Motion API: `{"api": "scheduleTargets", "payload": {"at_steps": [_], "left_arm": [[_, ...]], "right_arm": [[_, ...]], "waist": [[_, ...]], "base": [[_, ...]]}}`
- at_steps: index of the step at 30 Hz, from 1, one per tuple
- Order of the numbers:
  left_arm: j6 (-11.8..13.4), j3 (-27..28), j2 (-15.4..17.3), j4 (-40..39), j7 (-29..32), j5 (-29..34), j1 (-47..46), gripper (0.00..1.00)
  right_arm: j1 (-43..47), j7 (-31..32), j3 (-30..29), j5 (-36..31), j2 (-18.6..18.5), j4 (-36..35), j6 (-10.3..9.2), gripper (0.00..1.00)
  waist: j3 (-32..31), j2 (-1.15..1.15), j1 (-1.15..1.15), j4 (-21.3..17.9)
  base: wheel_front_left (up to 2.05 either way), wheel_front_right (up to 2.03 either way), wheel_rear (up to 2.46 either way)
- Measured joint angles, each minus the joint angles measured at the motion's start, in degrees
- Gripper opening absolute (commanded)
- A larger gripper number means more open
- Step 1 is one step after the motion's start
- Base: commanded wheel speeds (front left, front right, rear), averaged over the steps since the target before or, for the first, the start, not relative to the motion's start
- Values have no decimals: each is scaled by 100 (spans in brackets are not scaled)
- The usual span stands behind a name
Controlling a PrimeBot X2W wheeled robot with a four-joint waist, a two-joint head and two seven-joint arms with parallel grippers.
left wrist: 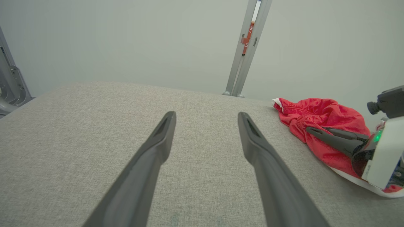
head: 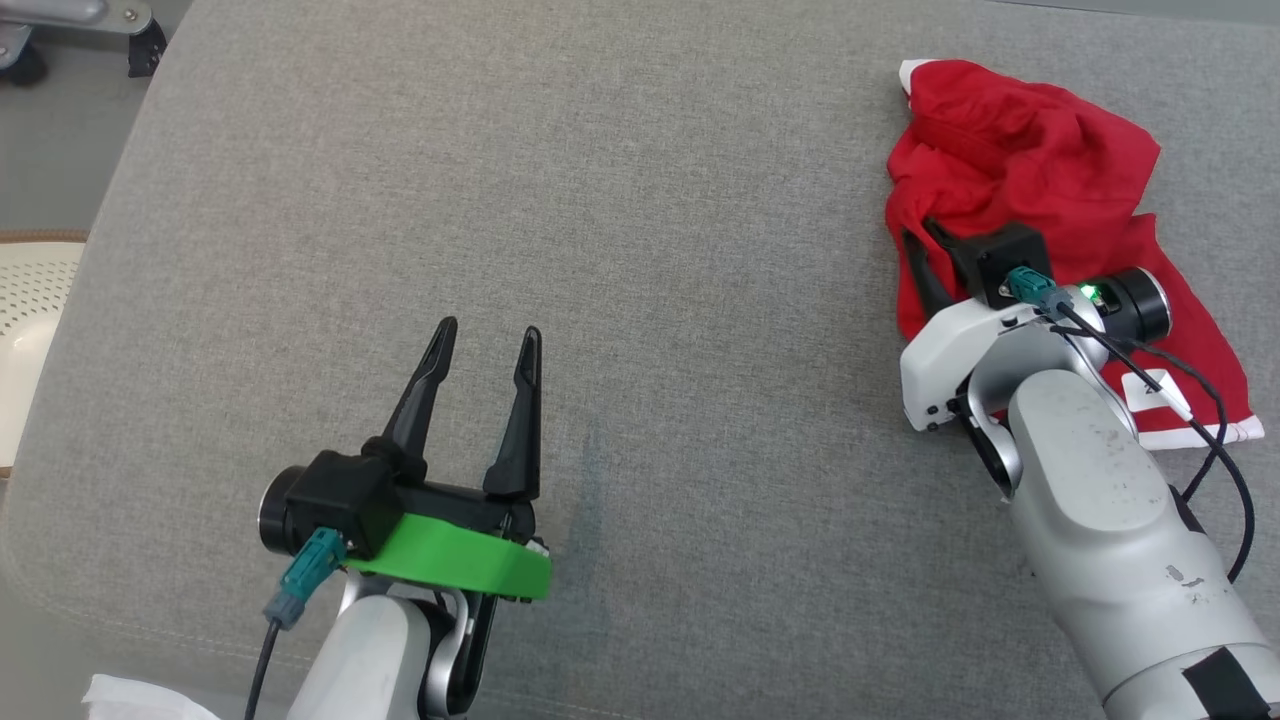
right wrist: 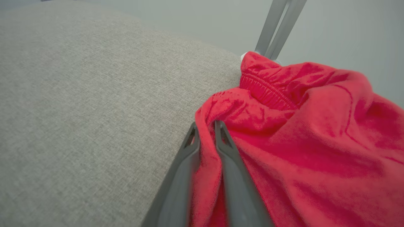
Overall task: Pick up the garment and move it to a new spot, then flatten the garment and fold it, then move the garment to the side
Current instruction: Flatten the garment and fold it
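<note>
The garment [head: 1020,160] is a crumpled red piece with white trim, lying at the far right of the grey cushioned surface [head: 640,200]. My right gripper [head: 920,232] reaches into its left edge. In the right wrist view its two fingers [right wrist: 205,125] stand nearly together with a fold of the red garment [right wrist: 315,126] pinched between them. My left gripper [head: 488,332] hovers open over bare grey fabric at the lower left, holding nothing. The left wrist view shows its spread fingers [left wrist: 206,115], with the garment [left wrist: 318,116] and the right gripper [left wrist: 315,130] off to the right.
A grey metal post [left wrist: 246,47] stands just past the far edge, near the garment. A wheeled metal frame [head: 80,30] sits at the top left, off the surface. A white perforated object [head: 30,300] lies beyond the left edge.
</note>
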Motion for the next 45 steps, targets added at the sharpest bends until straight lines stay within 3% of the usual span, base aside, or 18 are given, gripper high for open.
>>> {"api": "scheduleTargets", "payload": {"at_steps": [6,12,13,18,23,30,35,36,37,45], "left_arm": [[4,18,-1,71,1,35,5,100],[-30,92,-1,121,0,145,10,100],[-36,98,-1,132,1,171,13,100],[-62,41,-2,131,0,179,19,100],[-58,-24,-2,127,1,142,12,100],[-29,-96,0,131,0,51,-37,100],[-1,-104,0,130,0,24,-96,100],[4,-94,0,130,0,24,-99,100],[9,-82,-1,130,0,24,-107,100],[38,125,-2,159,1,125,-157,100]], "right_arm": [[-37,-546,621,689,191,-54,-1,0],[37,-728,2428,2269,211,-984,-2,0],[74,-737,3136,2958,25,-1491,2,0],[-19,-599,3943,4279,-692,-2109,-1,0],[-354,-447,4256,4847,-1222,-1818,-1,0],[-860,-358,4727,5220,-1394,-993,-1,0],[-1162,-445,5045,5089,-1460,-280,-1,0],[-1225,-510,5060,5059,-1455,-154,-1,36],[-1269,-567,5044,5063,-1425,-26,0,100],[-1480,-789,5170,4690,-1210,349,-1,100]], "waist": [[-79,0,0,-97],[-218,0,0,-255],[-267,0,0,-300],[-315,0,0,-313],[-212,0,0,-182],[9,0,0,74],[132,0,0,192],[155,0,0,197],[167,0,0,190],[128,0,0,-94]], "base": [[0,0,0],[0,0,0],[0,0,0],[0,0,0],[0,0,0],[0,0,0],[0,0,0],[0,0,0],[0,0,0],[0,0,0]]}}
